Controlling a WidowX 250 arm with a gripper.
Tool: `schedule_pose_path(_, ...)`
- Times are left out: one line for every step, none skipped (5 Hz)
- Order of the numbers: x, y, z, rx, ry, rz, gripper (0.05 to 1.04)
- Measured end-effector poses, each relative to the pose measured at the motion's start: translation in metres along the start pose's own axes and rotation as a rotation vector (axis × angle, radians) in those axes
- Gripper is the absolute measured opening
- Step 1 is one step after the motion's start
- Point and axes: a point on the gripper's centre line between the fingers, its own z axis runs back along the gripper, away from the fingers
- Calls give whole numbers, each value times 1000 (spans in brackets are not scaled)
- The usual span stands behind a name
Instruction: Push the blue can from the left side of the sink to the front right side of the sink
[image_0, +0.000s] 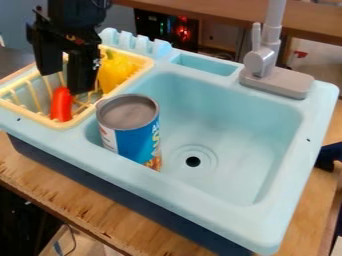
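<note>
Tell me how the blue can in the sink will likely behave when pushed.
The can looks stiff, with straight sides that show no dents. Standing on end and taller than it is wide, it could tip under a push high up, near its grey lid. Once on its side, its round body would probably roll in the sink.

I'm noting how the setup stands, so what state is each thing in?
Gripper: open, over the rack.
Rack: upright, holding two toys.
Red toy: in the rack, below the gripper.
Yellow toy: in the rack.
Can: top end up, in the sink.
Sink: drain uncovered, no water visible.
Faucet: lever up.
</note>
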Motion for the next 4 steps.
schedule_pose_path(3, 1, -4, 4, 3, -4, 1000)
schedule_pose_path(10, -3, -6, 16, -20, -30, 1000)
schedule_pose_path(16, -6, -10, 17, -25, -47, 1000)
schedule_pose_path(21, -8, -13, -1, -42, -92, 1000)
